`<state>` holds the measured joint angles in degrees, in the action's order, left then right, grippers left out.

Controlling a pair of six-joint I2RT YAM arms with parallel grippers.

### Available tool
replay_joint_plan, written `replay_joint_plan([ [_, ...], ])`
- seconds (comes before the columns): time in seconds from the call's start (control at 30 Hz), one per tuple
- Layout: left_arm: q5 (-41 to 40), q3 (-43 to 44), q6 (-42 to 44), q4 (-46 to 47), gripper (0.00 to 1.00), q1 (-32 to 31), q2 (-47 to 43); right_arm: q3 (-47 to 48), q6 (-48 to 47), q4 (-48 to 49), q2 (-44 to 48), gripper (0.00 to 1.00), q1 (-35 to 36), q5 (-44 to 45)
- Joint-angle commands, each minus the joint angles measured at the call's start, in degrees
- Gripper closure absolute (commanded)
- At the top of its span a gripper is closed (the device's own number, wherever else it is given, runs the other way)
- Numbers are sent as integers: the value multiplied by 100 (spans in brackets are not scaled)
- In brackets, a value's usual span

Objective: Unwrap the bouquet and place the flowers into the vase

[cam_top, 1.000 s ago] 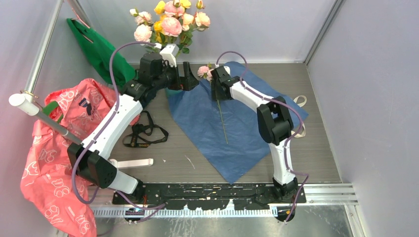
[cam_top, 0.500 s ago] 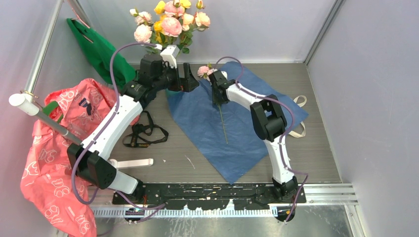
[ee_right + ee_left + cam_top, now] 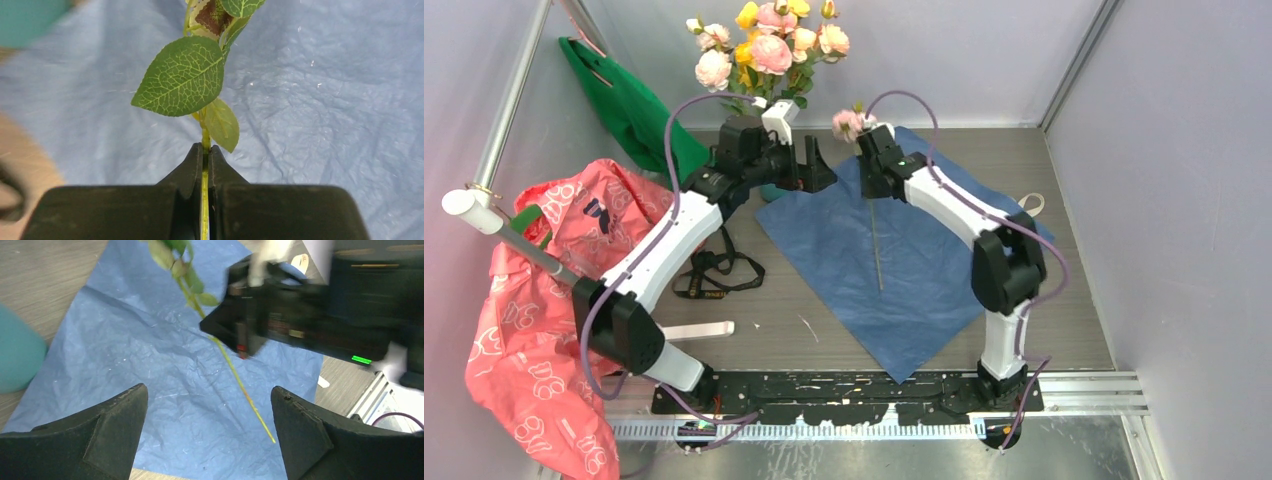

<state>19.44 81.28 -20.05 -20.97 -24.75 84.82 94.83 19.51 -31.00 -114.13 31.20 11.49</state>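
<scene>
Now the right gripper point(image 3: 206, 151) is pinched shut on the stem of a single pink rose point(image 3: 848, 122), just below its leaves. The stem's long axis runs from the head at upper centre of the top view down toward the lower frame, over the spread blue paper sheet point(image 3: 924, 260). The teal vase point(image 3: 15, 357), holding the other flowers point(image 3: 764, 45), lies left of the rose. It is mostly hidden behind the left gripper point(image 3: 812, 165), which stands wide open and empty between them. So the right arm likely carries the stem leftward, tipped upright.
</scene>
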Motion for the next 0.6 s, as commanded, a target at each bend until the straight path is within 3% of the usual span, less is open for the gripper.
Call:
replay_joint_plan([
  [0.0,413,325,-250,578,9,-25,461,-124,-268,171,1510,99,359,14],
  [0.17,540,800,-634,609,13,-23,771,-589,-264,197,2536,99,778,92],
  [0.43,1776,444,-1888,2205,11,-16,668,-781,-380,-48,3388,99,971,237],
  [0.57,1869,485,-2024,2303,13,-23,541,-978,-442,-15,3799,99,995,509],
])
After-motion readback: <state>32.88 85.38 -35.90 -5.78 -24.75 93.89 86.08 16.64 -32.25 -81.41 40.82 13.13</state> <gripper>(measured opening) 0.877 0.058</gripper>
